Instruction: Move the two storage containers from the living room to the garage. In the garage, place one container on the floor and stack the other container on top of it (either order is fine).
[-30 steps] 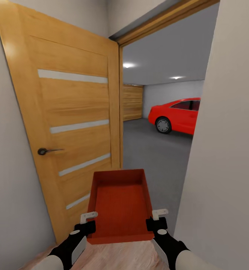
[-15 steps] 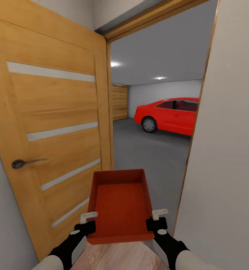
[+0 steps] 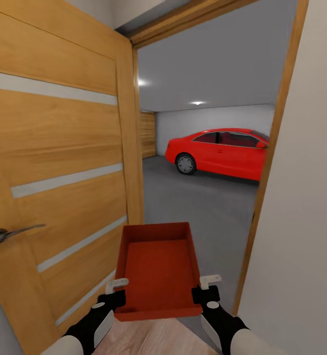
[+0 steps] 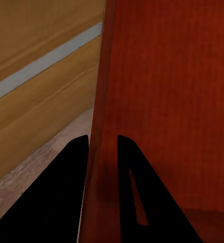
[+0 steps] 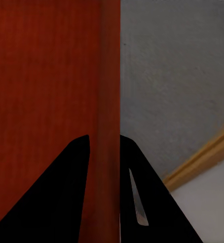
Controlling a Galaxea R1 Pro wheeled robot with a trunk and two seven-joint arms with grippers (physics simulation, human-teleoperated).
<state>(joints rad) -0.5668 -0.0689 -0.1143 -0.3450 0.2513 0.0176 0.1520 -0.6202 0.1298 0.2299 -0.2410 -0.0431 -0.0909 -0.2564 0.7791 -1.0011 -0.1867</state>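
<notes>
Each end effector, left (image 3: 116,291) and right (image 3: 206,287), pinches a side wall of the storage container (image 3: 158,268), apparently keeping it level for the doorway (image 3: 202,162).

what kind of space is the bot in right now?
A house doorway leading into a garage, most likely. An open wooden door stands on the left, and a red car is parked on the grey concrete floor beyond. Wood planks lie underfoot.
</notes>
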